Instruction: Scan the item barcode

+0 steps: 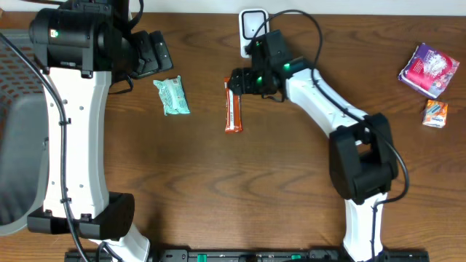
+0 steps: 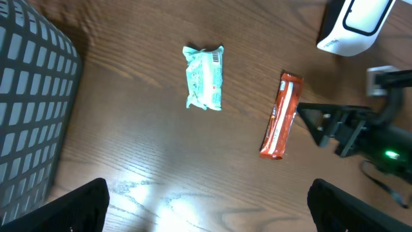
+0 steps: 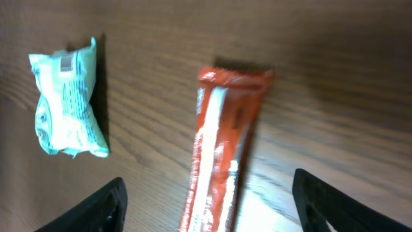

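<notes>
An orange snack bar (image 1: 233, 113) lies lengthwise on the wooden table, just in front of the white barcode scanner (image 1: 252, 28). My right gripper (image 1: 234, 81) hovers over the bar's far end. In the right wrist view its jaws stand open, the fingers (image 3: 103, 206) well apart on either side of the bar (image 3: 222, 148) and not touching it. A teal packet (image 1: 172, 96) lies to the left, its barcode label facing up (image 3: 67, 106). My left gripper (image 1: 156, 52) is open and empty at the back left, looking down on the packet (image 2: 205, 77) and bar (image 2: 281, 116).
A purple packet (image 1: 429, 69) and a small orange box (image 1: 435, 114) lie at the far right. A grey mesh basket (image 2: 32, 109) stands at the table's left side. The scanner (image 2: 354, 22) sits at the back edge.
</notes>
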You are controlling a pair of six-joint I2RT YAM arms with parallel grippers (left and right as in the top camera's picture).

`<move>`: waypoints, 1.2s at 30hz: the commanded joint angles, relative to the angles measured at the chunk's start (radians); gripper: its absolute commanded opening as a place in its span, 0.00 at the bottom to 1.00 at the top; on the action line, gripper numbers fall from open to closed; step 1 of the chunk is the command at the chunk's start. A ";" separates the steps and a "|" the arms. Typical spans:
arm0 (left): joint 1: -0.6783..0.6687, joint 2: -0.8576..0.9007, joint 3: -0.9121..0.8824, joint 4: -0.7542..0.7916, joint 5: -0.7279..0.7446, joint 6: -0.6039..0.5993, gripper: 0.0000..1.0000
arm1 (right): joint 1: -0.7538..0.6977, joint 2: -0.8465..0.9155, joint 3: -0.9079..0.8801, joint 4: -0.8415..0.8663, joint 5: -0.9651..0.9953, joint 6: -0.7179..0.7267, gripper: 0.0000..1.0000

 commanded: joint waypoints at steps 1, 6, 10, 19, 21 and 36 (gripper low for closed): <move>0.004 0.005 0.002 -0.077 -0.006 0.002 0.98 | 0.020 0.074 0.013 0.019 -0.037 0.084 0.73; 0.004 0.005 0.002 -0.077 -0.006 0.002 0.98 | 0.038 0.137 0.013 0.066 -0.071 0.099 0.63; 0.004 0.005 0.002 -0.077 -0.006 0.002 0.98 | 0.043 0.159 0.013 0.068 -0.024 0.099 0.45; 0.004 0.005 0.002 -0.077 -0.006 0.002 0.98 | 0.045 0.166 0.013 0.068 -0.024 0.073 0.18; 0.004 0.005 0.002 -0.077 -0.006 0.002 0.98 | 0.055 0.176 0.013 0.068 -0.024 0.072 0.21; 0.004 0.005 0.002 -0.077 -0.006 0.002 0.98 | 0.074 -0.004 0.055 -0.132 0.543 -0.058 0.01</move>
